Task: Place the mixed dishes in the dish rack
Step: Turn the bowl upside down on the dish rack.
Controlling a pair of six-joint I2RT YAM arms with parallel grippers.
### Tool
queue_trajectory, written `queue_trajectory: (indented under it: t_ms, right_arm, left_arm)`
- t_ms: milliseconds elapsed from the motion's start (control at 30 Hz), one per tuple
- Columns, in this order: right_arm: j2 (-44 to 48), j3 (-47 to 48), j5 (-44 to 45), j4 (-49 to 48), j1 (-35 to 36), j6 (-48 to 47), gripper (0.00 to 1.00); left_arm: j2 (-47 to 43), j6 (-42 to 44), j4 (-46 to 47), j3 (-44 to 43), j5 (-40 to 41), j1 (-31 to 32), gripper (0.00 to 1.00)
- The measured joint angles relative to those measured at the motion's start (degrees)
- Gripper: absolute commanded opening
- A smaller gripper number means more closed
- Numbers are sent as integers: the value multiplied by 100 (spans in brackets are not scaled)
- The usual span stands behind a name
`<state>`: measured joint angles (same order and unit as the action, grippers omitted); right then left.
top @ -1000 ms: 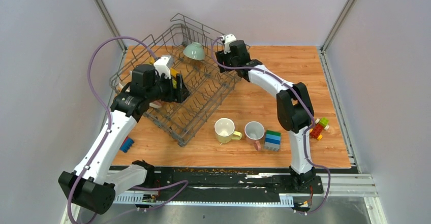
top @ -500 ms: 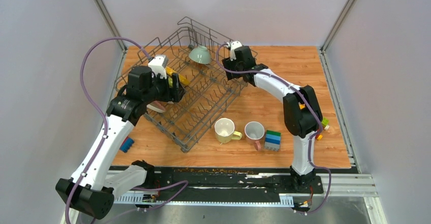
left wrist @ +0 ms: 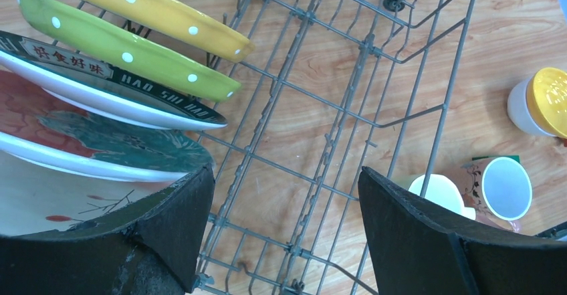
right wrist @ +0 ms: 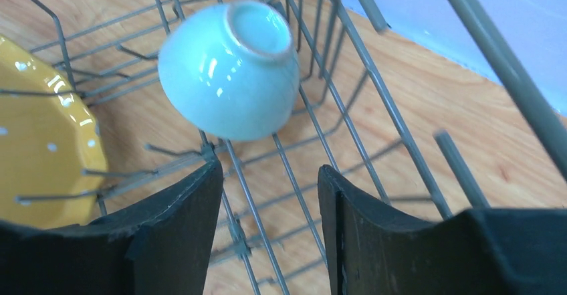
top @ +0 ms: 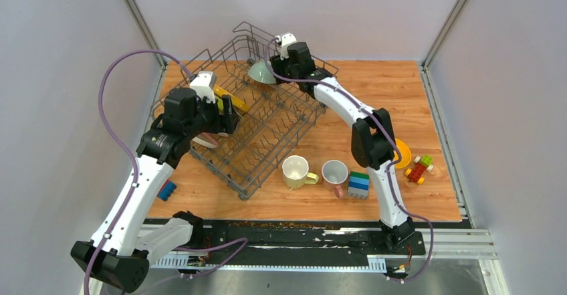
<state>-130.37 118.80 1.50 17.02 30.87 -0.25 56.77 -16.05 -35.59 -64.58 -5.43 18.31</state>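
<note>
Right wrist shows my right gripper point(right wrist: 267, 228) spread and empty, the pale green bowl point(right wrist: 231, 74) tipped inside the dish rack point(top: 274, 118) just beyond; my left gripper point(left wrist: 287, 194) gapes beside racked plates point(left wrist: 120, 74).

The grey wire rack point(top: 267, 134) sits skewed on the table point(top: 374, 94), with several plates standing on edge between the tines at its left end, among them: yellow plate point(left wrist: 154, 11), green plate point(left wrist: 127, 47), lettered-rim plate point(left wrist: 114, 97) and red-green plate point(left wrist: 100, 141). A pale green bowl point(right wrist: 231, 67) rests tilted at the rack's far end, foot ring uppermost. Outside the rack, a pale yellow mug point(top: 295, 171) and a pink-handled mug point(top: 335, 173) stand upright side by side near its near corner, and a yellow-orange bowl point(top: 403, 153) lies farther right, partly hidden.
</note>
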Motion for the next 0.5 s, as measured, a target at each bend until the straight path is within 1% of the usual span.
queue_trajectory:
  t_ms: [267, 367, 500]
  right_arm:
    - [-1132, 1158, 109, -195, 138, 22, 50]
    - [-1399, 1292, 203, -245, 146, 22, 46]
    - [-1661, 1438, 243, -422, 155, 20, 47]
  left_arm:
    - [-26, 0, -39, 0, 44, 0, 86]
    - [-68, 2, -96, -2, 87, 2, 86]
    - [-118, 2, -153, -11, 118, 2, 86]
